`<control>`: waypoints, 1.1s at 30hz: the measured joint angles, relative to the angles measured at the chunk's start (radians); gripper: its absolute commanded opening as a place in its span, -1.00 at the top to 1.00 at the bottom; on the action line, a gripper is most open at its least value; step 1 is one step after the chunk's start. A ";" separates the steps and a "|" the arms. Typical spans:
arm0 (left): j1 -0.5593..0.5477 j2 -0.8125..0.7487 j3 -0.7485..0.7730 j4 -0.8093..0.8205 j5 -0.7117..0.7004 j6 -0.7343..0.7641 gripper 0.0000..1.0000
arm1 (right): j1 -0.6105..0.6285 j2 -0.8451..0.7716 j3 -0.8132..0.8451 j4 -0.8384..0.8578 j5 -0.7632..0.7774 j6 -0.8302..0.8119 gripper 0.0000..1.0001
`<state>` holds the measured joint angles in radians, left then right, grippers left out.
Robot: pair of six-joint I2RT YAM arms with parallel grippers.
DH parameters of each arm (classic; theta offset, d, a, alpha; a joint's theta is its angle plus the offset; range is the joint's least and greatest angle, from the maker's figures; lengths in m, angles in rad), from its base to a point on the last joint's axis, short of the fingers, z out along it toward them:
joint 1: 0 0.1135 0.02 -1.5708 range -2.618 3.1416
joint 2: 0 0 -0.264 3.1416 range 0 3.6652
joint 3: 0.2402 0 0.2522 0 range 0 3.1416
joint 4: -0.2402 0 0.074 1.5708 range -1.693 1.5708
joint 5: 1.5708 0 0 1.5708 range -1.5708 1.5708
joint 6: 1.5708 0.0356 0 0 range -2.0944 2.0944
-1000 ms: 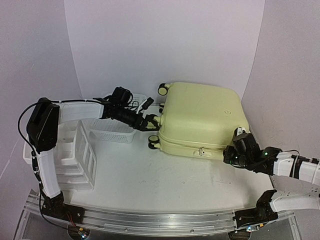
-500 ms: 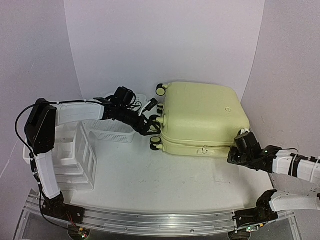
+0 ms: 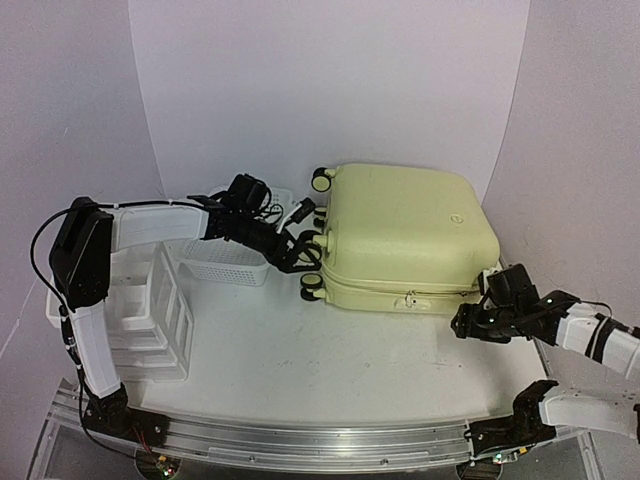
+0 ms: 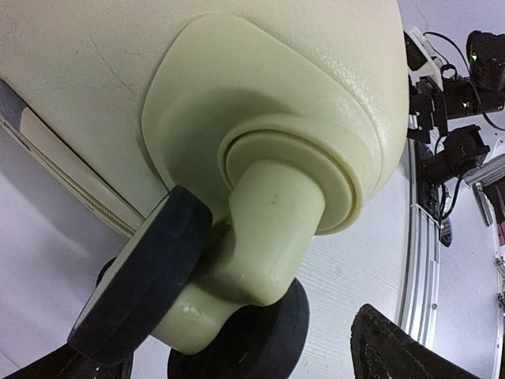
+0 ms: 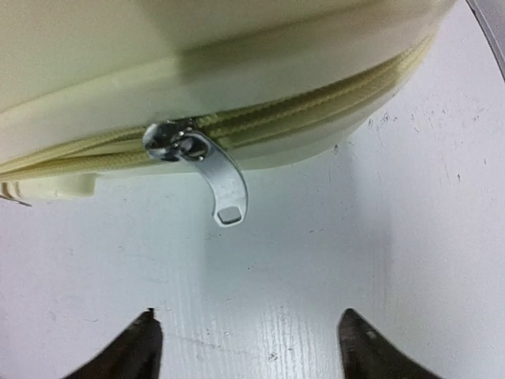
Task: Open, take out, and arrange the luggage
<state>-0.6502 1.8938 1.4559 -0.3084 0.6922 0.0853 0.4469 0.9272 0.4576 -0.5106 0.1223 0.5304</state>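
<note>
Looking at a pale yellow suitcase lying flat and zipped shut on the tabletop, right of centre in the overhead frame. Seems stiff and smooth on the shell, so probably slippery, bulky rather than fragile, and too broad to clamp except at a wheel or the seam. Shows the left tool spread open astride a wheel at the case's left edge. Shows the right tool open and empty, fingertips low in its wrist frame, the metal zipper pull dangling free above them. Best taken by that thin flat pull, pinched firmly and drawn along the seam.
</note>
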 measured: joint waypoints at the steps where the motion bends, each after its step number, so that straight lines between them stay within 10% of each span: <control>1: 0.001 0.000 0.000 -0.004 0.010 0.003 -0.88 | -0.010 -0.025 0.000 -0.011 -0.016 -0.007 -0.79; 8: 0.009 0.001 0.000 -0.044 0.060 0.024 -0.55 | -0.085 -0.273 -0.007 -0.047 -0.088 -0.072 -0.92; 17: 0.009 0.015 0.018 -0.061 0.096 -0.030 -0.22 | -0.451 -0.068 -0.039 0.093 -0.554 -0.087 -0.62; 33: 0.003 0.021 0.039 -0.044 0.175 -0.079 -0.38 | -0.663 0.239 -0.085 0.557 -0.933 -0.062 -0.27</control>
<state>-0.6472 1.9144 1.4948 -0.3527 0.8677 0.0063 -0.2161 1.1660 0.3725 0.0463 -0.8112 0.4686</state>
